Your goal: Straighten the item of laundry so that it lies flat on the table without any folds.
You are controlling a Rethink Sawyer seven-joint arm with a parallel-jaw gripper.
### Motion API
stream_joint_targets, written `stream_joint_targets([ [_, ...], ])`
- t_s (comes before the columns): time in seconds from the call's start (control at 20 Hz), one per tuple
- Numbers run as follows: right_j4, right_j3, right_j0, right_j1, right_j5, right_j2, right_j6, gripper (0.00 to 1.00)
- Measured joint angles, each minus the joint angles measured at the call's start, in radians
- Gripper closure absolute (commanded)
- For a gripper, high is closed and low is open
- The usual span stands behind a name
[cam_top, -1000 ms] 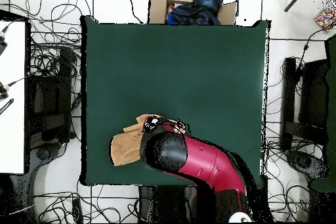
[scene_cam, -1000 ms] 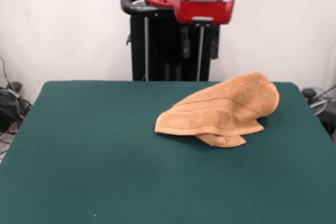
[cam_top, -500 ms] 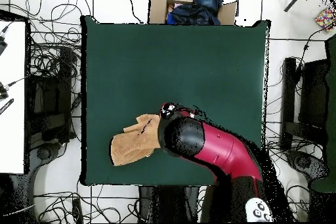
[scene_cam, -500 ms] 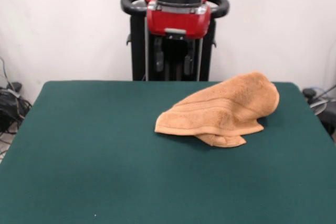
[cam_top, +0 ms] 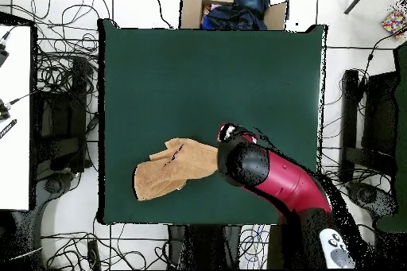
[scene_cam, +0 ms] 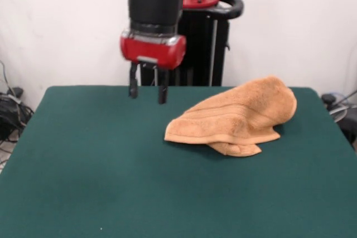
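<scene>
I am seeing the orange-tan terry hand towel (scene_cam: 237,117) lying bunched and folded over itself, a woven stripe band showing along its top fold, on the large dark green felt-covered table (scene_cam: 100,182), near the table's far right corner in the front view. The red and black arm's gripper (scene_cam: 148,87) is hanging above the cloth just beside the towel's left end, touching neither, its two dark fingers (scene_cam: 133,86) standing apart with nothing between them. In the overhead view a cardboard box of dark clothing (cam_top: 232,7) is sitting just past the table's far edge.
</scene>
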Motion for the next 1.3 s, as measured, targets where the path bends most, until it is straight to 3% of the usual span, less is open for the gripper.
stream_joint_targets([
  [0.45, -0.063, 0.019, -0.065, 0.122, -0.107, 0.008, 0.0, 0.0],
  [1.3, -0.064, 0.095, -0.031, 0.155, -0.123, 0.056, 0.0, 0.0],
])
